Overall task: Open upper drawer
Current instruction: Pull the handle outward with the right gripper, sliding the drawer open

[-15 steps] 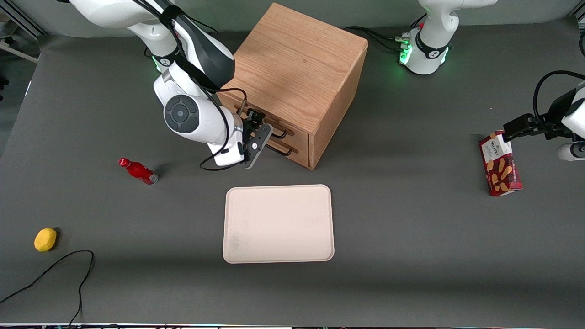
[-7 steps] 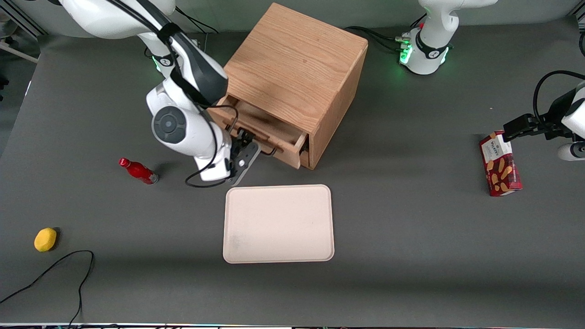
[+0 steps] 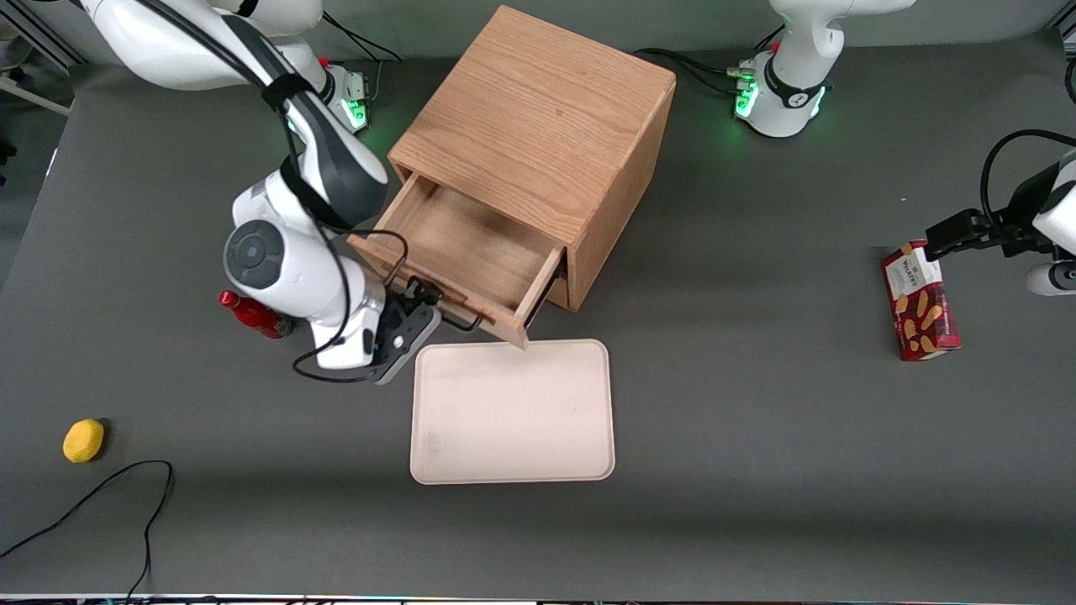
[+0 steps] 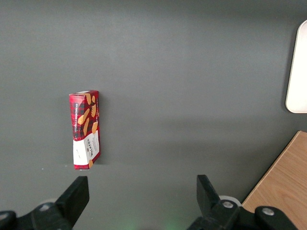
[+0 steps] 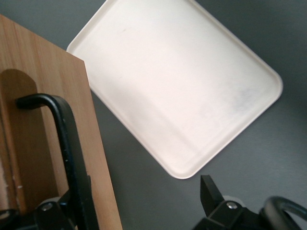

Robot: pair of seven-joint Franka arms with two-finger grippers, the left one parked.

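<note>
Nearest the front camera: loose black cable [image 3: 126, 487] and a lemon [image 3: 83, 440], both toward the working arm's end of the table, well apart from the action. Farther in, a cream tray [image 3: 513, 458], nothing on it.

Just past the tray's rim: gripper [image 3: 424, 304], high over the table in front of the upper drawer [image 3: 471, 252]. Fingers [image 5: 210, 191] spread wide, not clamped; thin black handle [image 3: 461, 322] passing between them, close against one finger, so hooked rather than gripped. Red bottle [image 3: 252, 315] lying beside the wrist housing, partly hidden by it, very near.

Drawer standing well out of the wooden cabinet [image 3: 546, 126], bare floor visible inside. Front panel's nearer corner over or just at the tray's edge; contact not clear. Lower drawer not visible under it. Cookie box [image 3: 919, 301] toward the parked arm's end, out of play.

Judged: task nearly or fully done.

Risks from here:
- Further pulling could bring the box off its runners or tip the front down; no stop visible.
- Front corner may ride onto the tray rim and shove or tilt the tray.
- Bar held only by hooking; a sideways move could let it slip free or twist the drawer in its slot.
- Withdrawal without clearing the bar first could snag it and drag the cabinet.
- Wrist swing toward the bottle likely to roll it.
</note>
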